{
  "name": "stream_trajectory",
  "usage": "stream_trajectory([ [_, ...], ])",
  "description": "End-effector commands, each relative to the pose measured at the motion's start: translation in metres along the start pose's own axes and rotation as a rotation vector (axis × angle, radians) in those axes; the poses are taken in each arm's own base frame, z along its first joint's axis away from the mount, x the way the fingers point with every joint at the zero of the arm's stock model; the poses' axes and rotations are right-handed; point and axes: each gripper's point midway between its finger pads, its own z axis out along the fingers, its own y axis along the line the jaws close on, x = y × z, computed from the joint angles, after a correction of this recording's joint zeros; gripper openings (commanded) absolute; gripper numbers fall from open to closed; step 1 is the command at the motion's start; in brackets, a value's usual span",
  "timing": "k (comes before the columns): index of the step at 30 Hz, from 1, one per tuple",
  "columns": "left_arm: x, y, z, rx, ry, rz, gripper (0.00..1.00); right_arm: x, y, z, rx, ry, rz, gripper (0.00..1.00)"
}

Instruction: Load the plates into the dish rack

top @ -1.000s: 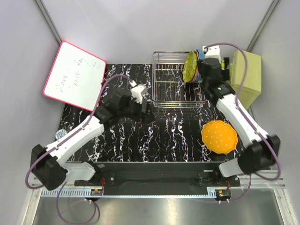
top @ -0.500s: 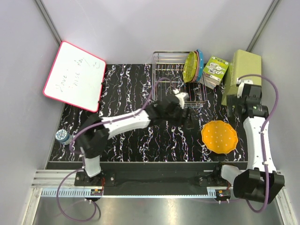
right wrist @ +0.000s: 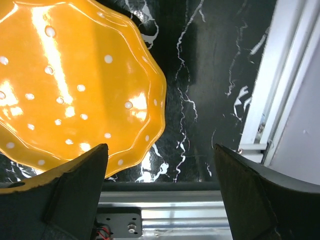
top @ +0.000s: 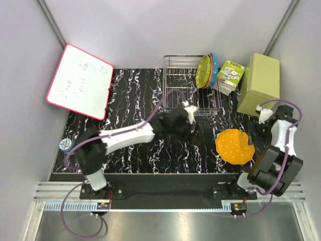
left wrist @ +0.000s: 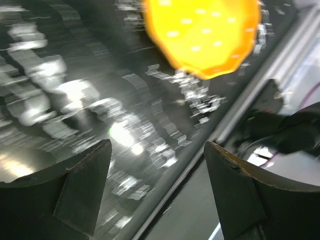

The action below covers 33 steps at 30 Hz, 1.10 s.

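Orange plate (top: 234,146) is lying flat in front of the rack (top: 178,90), while the left gripper (left wrist: 157,150) and right gripper (right wrist: 160,150) are hovering near it, open and empty, risking a clash if the 2 are converging.

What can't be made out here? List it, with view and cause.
- Top view: plates behind the lime green plate in the dish rack stand edge-on; their count is unclear.
- Top view: whiteboard writing too small to read.
- Left wrist view: motion blur smears the table; orange plate cut off by the top edge.
- Right wrist view: the same plate cut off by the left edge.
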Motion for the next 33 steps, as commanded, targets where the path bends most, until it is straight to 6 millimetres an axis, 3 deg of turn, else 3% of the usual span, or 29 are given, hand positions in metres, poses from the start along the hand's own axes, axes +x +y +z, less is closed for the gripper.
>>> stream_trajectory([
  [1, -0.047, 0.036, -0.073, -0.081, -0.143, 0.133, 0.81, -0.006, 0.002, 0.013, -0.076, -0.026, -0.098, 0.92],
  [5, -0.070, 0.050, -0.111, -0.173, -0.209, 0.312, 0.85, 0.007, 0.008, 0.030, -0.128, 0.009, -0.115, 0.90],
  [7, -0.084, 0.051, -0.119, -0.203, -0.244, 0.367, 0.88, 0.015, 0.009, 0.038, -0.134, 0.027, -0.118, 0.88],
  [10, -0.103, 0.057, -0.121, -0.256, -0.279, 0.399, 0.89, 0.025, 0.014, 0.050, -0.164, 0.059, -0.112, 0.86],
  [13, -0.106, 0.059, -0.111, -0.250, -0.278, 0.364, 0.88, 0.032, 0.018, 0.062, -0.202, 0.097, -0.103, 0.83],
  [18, -0.094, 0.090, -0.098, -0.376, -0.299, 0.185, 0.84, 0.031, 0.029, 0.066, -0.284, 0.117, -0.071, 0.66],
  [23, -0.074, 0.126, -0.108, -0.517, -0.340, -0.020, 0.82, 0.018, 0.054, 0.056, -0.393, 0.123, -0.070, 0.63],
  [29, -0.040, 0.142, -0.110, -0.488, -0.275, -0.216, 0.85, 0.006, 0.113, 0.047, -0.476, 0.160, -0.238, 0.62],
  [33, -0.021, 0.150, -0.110, -0.453, -0.227, -0.337, 0.96, -0.010, 0.158, 0.043, -0.537, 0.206, -0.254, 0.62],
])
